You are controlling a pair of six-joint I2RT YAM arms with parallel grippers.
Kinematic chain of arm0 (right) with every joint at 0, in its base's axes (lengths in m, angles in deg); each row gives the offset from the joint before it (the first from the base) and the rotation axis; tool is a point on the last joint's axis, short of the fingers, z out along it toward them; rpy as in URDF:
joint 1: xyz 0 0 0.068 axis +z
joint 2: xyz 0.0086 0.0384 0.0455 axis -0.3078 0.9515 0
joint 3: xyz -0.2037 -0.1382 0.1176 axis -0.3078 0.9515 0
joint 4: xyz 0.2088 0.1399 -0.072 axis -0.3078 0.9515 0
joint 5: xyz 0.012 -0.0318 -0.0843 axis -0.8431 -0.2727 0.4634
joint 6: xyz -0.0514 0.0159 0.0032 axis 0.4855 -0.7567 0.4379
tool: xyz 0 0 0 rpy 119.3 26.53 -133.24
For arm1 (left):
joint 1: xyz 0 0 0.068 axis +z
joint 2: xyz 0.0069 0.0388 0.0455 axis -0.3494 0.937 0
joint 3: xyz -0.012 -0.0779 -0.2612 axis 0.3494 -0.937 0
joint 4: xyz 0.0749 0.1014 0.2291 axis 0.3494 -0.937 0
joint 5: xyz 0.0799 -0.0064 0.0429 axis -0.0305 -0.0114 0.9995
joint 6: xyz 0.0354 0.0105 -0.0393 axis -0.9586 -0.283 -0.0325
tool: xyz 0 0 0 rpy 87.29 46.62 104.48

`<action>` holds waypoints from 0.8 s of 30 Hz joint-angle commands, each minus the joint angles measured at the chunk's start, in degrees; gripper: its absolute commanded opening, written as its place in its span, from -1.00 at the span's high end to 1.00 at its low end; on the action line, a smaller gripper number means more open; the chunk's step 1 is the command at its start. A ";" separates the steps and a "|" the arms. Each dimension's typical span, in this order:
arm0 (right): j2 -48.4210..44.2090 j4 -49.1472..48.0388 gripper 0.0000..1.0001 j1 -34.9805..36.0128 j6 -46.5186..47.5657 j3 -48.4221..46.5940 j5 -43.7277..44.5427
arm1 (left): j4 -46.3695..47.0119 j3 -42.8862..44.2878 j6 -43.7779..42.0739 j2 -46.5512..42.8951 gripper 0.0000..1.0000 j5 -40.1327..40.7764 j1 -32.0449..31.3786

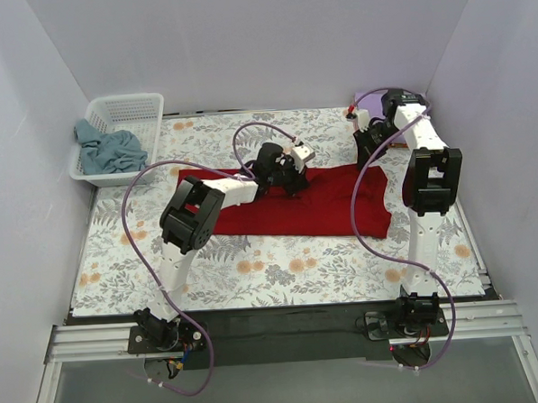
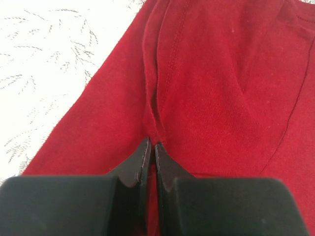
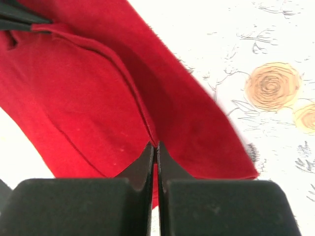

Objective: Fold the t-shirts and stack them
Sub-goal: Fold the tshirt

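Note:
The deep red t-shirt [image 1: 323, 208] lies spread across the middle of the table. My left gripper [image 1: 289, 184] is at its far edge. In the left wrist view the left gripper [image 2: 152, 146] is shut on a raised fold of the red t-shirt [image 2: 221, 98]. My right gripper [image 1: 367, 157] is at the shirt's far right corner. In the right wrist view the right gripper [image 3: 156, 145] is shut on a hemmed edge of the red t-shirt [image 3: 88, 108]. A dusty blue-grey t-shirt [image 1: 111, 148] lies crumpled in the basket. A bit of pale lavender t-shirt [image 1: 369, 98] shows behind the right arm.
The white lattice basket [image 1: 124, 110] stands at the back left corner. The floral table cloth [image 1: 291, 268] covers the table. White walls close in the left, back and right sides. Purple cables loop from both arms over the cloth.

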State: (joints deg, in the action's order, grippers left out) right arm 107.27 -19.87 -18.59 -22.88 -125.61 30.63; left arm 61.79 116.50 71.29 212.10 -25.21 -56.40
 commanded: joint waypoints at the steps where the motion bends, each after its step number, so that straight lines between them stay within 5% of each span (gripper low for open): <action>1: -0.55 -3.40 0.97 -0.21 0.48 0.16 2.16 | -0.21 1.79 1.37 -0.57 1.00 0.12 0.44; 24: 3.57 -12.38 0.97 4.71 -0.84 -5.47 10.16 | 2.78 -1.20 4.53 -1.36 1.00 3.20 1.58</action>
State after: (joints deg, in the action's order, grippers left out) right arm 110.24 -29.48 -14.11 -23.39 -127.97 39.72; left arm 63.49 115.89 75.42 212.25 -23.26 -55.39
